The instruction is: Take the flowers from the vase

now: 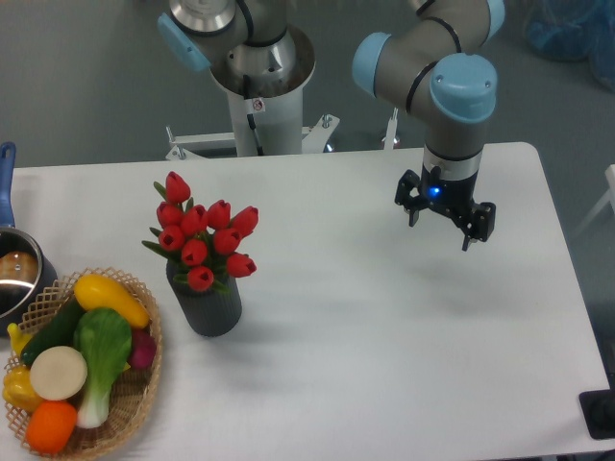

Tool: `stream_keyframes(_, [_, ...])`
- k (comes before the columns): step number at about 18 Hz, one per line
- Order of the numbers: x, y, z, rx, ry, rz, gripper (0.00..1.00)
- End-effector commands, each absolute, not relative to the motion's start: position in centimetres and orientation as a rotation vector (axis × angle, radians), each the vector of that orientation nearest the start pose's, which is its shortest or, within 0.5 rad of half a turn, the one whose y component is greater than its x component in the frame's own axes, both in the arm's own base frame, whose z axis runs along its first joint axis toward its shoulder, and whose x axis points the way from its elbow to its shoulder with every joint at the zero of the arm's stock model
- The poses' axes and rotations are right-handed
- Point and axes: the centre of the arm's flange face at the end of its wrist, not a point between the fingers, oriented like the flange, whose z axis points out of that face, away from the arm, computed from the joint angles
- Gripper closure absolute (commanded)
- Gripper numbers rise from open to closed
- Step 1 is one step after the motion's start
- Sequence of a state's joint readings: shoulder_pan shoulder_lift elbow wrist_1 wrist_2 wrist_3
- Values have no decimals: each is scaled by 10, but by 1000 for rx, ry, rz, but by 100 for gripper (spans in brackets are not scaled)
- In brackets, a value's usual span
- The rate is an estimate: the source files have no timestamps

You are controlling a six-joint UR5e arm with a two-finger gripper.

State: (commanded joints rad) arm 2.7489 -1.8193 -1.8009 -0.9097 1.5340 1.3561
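The flowers, a bunch of red tulip buds with green leaves, stand upright in the vase, a short dark grey ribbed cylinder at the left-centre of the white table. My gripper hangs over the right half of the table, far to the right of the flowers and apart from them. Its two fingers point down and stand open, with nothing between them.
A woven wicker basket of colourful toy vegetables sits at the front left corner, close to the vase. A pot with a blue handle is at the left edge. The robot base stands behind the table.
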Motion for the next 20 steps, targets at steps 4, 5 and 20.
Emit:
stream_keyframes(4, [-472,345,316,-3026,278,252,0])
stream_keyframes(5, [-472,345,317,-3026,278,255,0])
stream_keyframes(20, [-429,343,314,-2842,262,130,0])
